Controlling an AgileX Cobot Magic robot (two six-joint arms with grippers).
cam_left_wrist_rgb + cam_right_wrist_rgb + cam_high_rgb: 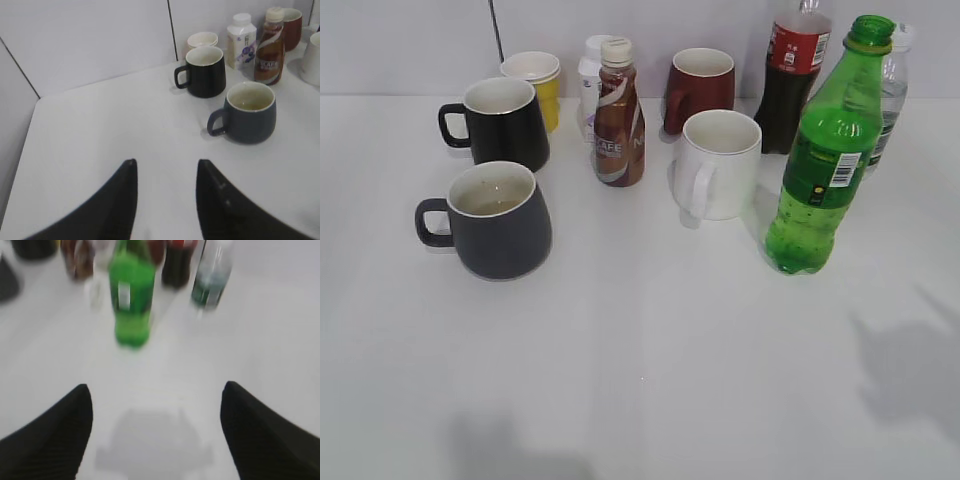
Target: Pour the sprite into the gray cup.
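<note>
The sprite (825, 165) is a tall green bottle with a green cap on, standing upright at the right of the table; it also shows blurred in the right wrist view (131, 295). The gray cup (498, 220) stands at the left with its handle to the left; it also shows in the left wrist view (250, 112). My left gripper (166, 167) is open and empty, well short of the gray cup. My right gripper (156, 390) is open wide and empty, some way in front of the sprite. Neither gripper shows in the exterior view.
A black mug (505, 122), a yellow cup (536, 85), a white milk bottle (592, 85), a brown coffee bottle (619, 115), a dark red mug (700, 88), a white mug (718, 163), a cola bottle (792, 75) and a clear water bottle (890, 95) stand around.
</note>
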